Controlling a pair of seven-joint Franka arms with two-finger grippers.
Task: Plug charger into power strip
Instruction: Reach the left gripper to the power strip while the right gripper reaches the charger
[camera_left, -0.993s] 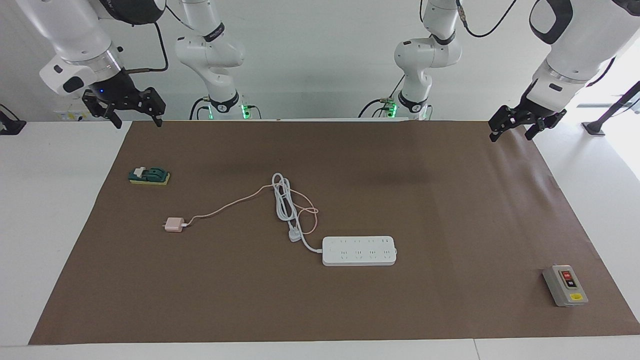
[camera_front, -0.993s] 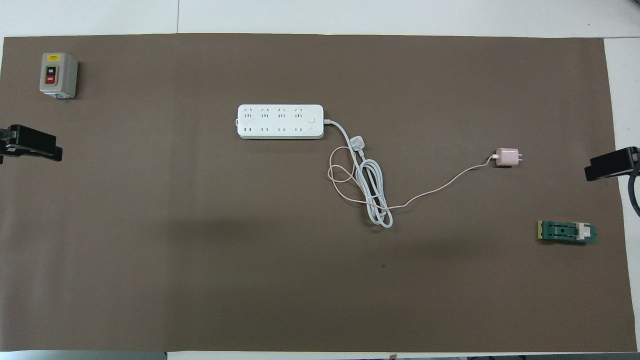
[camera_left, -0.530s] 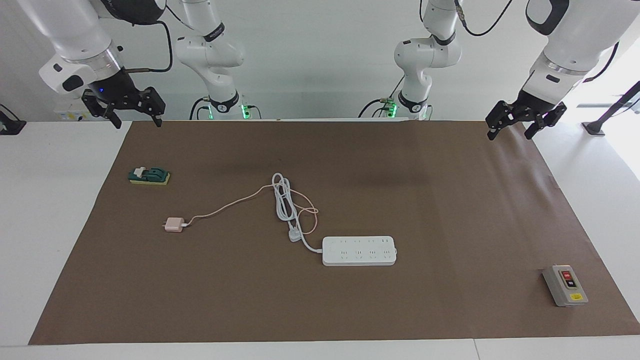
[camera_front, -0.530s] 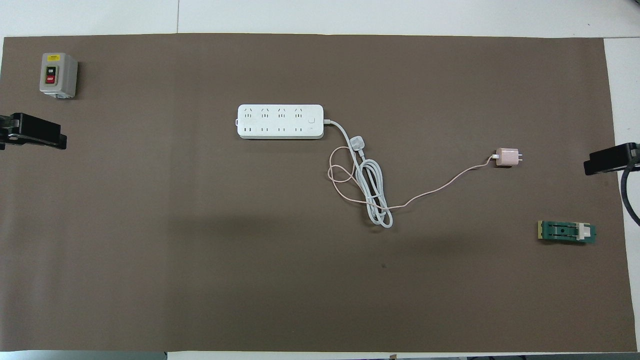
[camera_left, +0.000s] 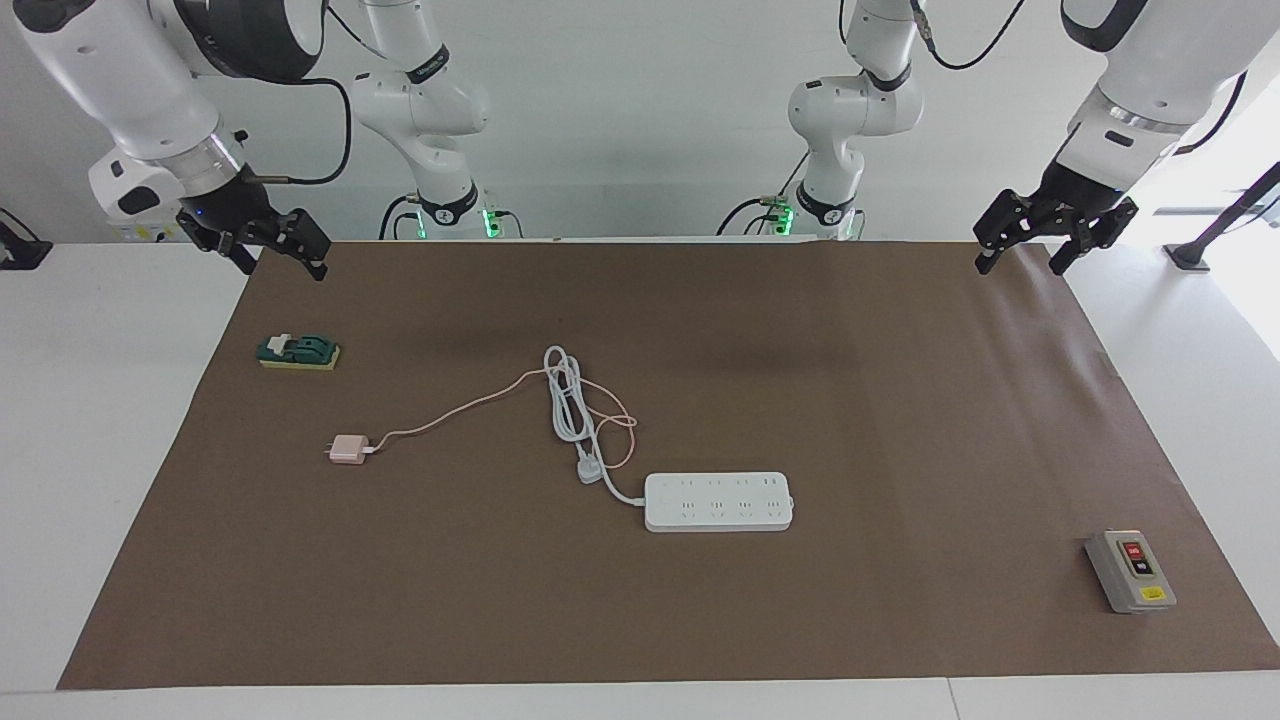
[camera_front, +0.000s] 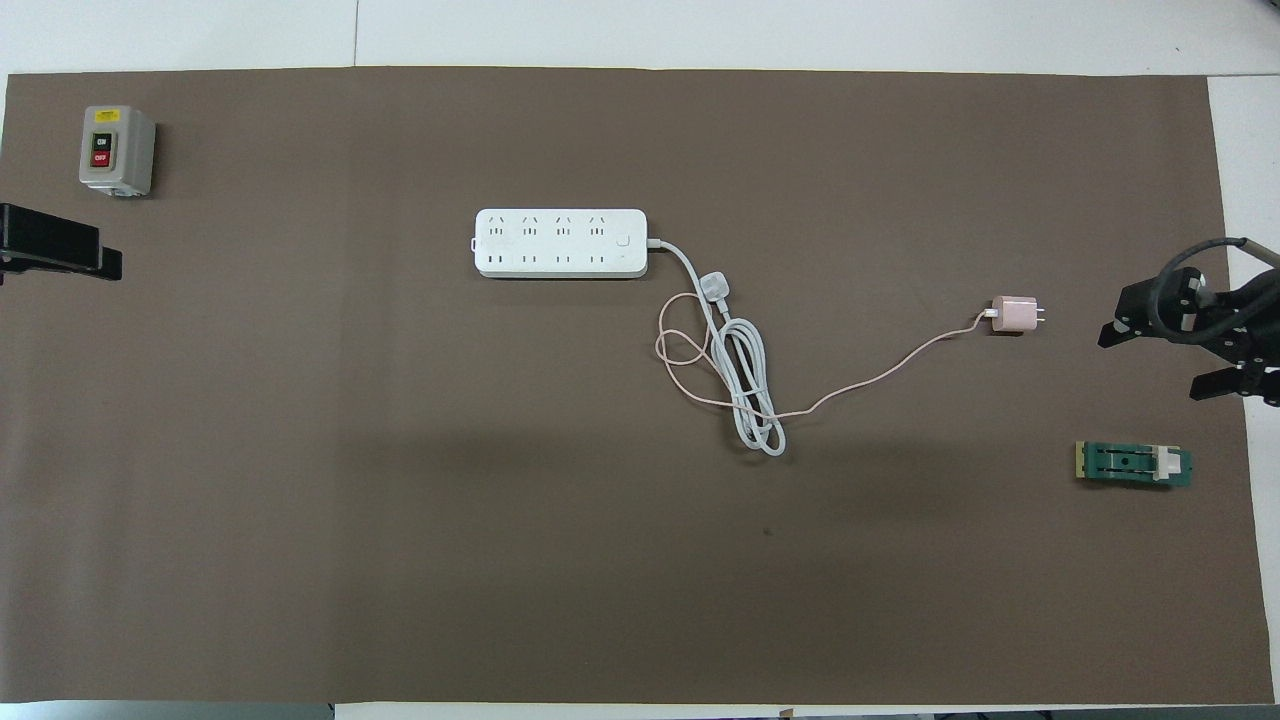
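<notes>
Both arms are moving since a moment ago, while the things on the desk (camera_left: 60, 420) are lying as before. Going from one end of the facing view to the other: the right tool (camera_left: 283, 262) is now hanging lower over the corner of the brown mat (camera_left: 900, 420), its fingers standing wide and holding nothing. Near it, the green block (camera_left: 298, 351) is lying on the mat. The charger (camera_left: 348, 449) is lying flat, well apart from the power strip (camera_left: 718, 501), with its pink cable (camera_left: 450, 410) crossing the coiled white cord (camera_left: 568, 405). The power strip is resting near the middle of the mat. The grey switch box (camera_left: 1130, 571) is sitting toward the left arm's end. The left tool (camera_left: 1022, 262) is hanging over the mat's edge, wide and empty.
</notes>
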